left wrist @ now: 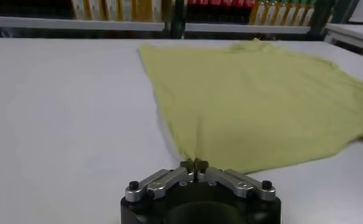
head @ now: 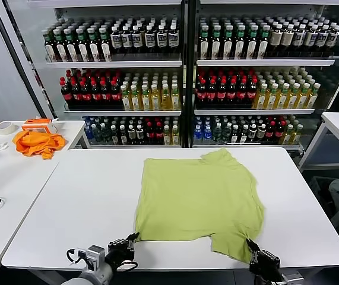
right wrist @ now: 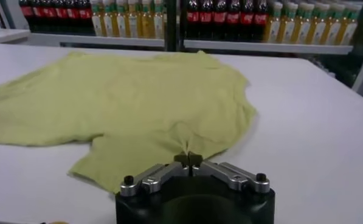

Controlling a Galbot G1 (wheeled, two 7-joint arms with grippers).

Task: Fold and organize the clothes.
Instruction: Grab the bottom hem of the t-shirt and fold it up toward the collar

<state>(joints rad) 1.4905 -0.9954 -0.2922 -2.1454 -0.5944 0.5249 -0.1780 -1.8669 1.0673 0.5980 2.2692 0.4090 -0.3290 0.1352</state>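
T-shirt (head: 200,202): yellow-green, spread flat on the white table (head: 86,196). I have the left gripper (head: 135,238) pinched shut on its near corner and the right gripper (head: 251,244) likewise, paired presumably to lift and fold the near edge evenly.

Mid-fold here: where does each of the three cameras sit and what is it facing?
Head view: on the head, looking forward and down at the T-shirt on the white table; both tools show at the near edge.
Left wrist view: behind the left tool, shut on the T-shirt's hem.
Right wrist view: behind the right tool, shut on the T-shirt's edge.
All share the T-shirt and the drink shelves.
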